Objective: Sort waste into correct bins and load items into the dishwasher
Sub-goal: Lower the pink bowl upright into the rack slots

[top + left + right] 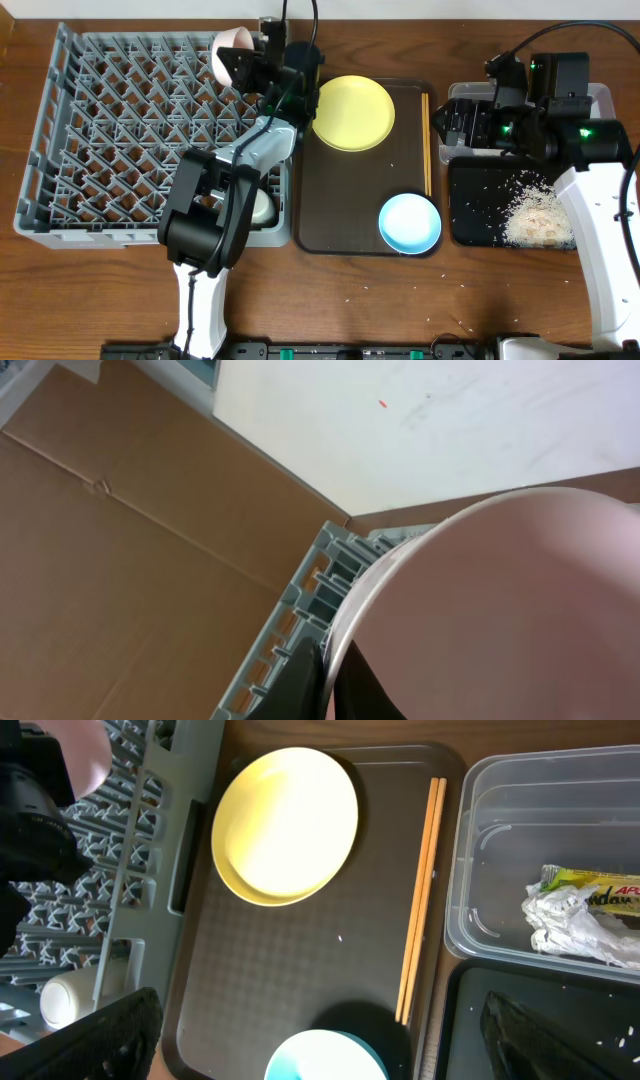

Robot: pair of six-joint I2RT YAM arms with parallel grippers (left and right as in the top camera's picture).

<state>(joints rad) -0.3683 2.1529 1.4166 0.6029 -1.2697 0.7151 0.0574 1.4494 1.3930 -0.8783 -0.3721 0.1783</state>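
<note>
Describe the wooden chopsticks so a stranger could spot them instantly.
Find the large brown rectangular serving tray in the middle of the table. Along its right edge lie the thin wooden chopsticks, right of the round yellow plate. They alone are long, straight and slender; the tray's other items are round dishes.

On the brown tray [340,200] sit a yellow plate [354,113], a light blue bowl [409,222] and pale wooden chopsticks [428,140]. Left of the brown tray, the rack [120,130] is grey with a lattice pattern and the raised bowl [230,52] looks pinkish-white. Right of it, whitish crumbs [535,215] speckle a black tray [468,222]
</note>
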